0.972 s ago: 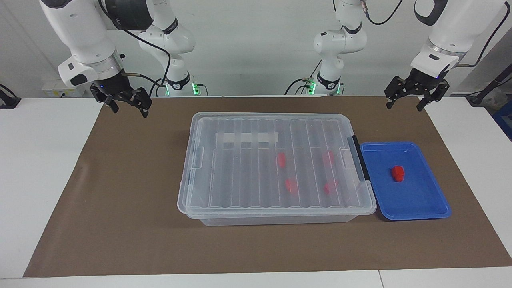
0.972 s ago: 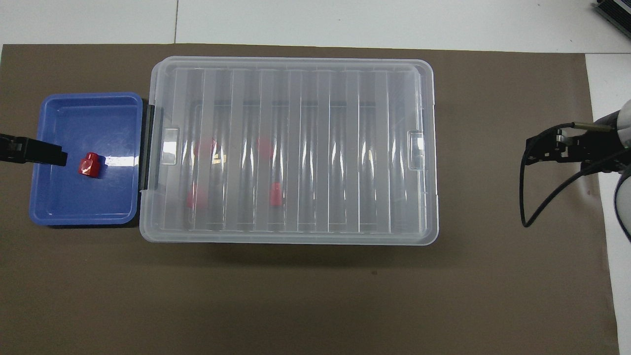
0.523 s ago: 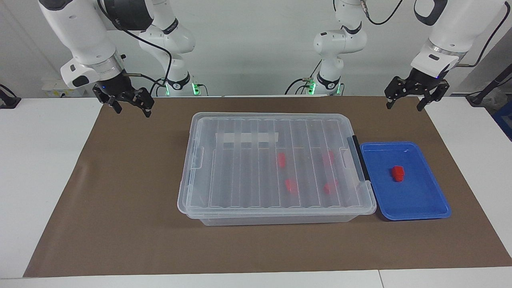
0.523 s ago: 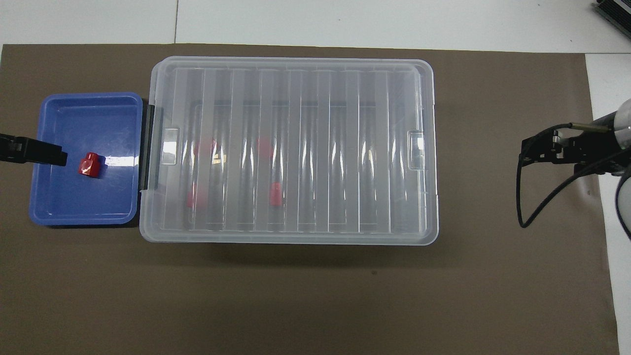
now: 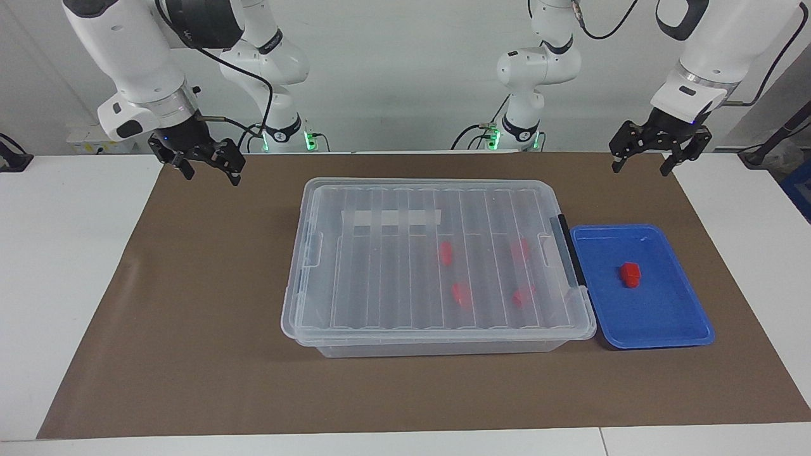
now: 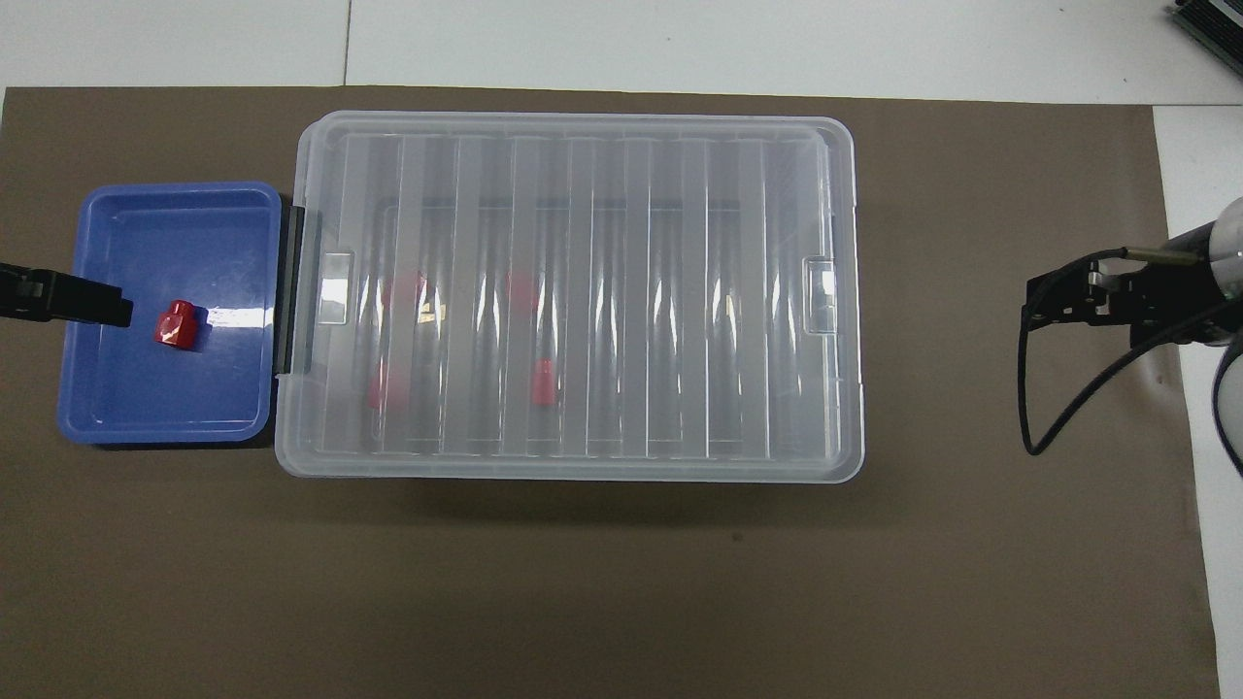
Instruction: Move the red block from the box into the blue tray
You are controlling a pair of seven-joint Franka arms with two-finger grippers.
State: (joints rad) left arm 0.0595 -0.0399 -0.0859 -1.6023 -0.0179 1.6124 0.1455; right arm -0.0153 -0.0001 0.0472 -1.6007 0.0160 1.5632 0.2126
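Note:
One red block (image 5: 630, 274) lies in the blue tray (image 5: 665, 329), also seen in the overhead view (image 6: 176, 323). The clear box (image 5: 380, 304) stands beside the tray with its ribbed lid shut. Several more red blocks (image 5: 445, 252) show through the lid at the tray's end of the box. My left gripper (image 5: 640, 169) hangs open and empty in the air over the tray's outer edge. My right gripper (image 5: 211, 176) hangs open and empty over the mat's edge at the right arm's end.
A brown mat (image 5: 190, 316) covers the white table (image 5: 63, 253). The box's black clip handle (image 5: 570, 256) faces the tray. In the overhead view the left gripper (image 6: 115, 305) overlaps the tray's (image 6: 165, 408) rim, and the right gripper (image 6: 1044, 309) shows with its cable.
My right gripper has barely moved. The left arm, the box, the tray and the blocks have not moved.

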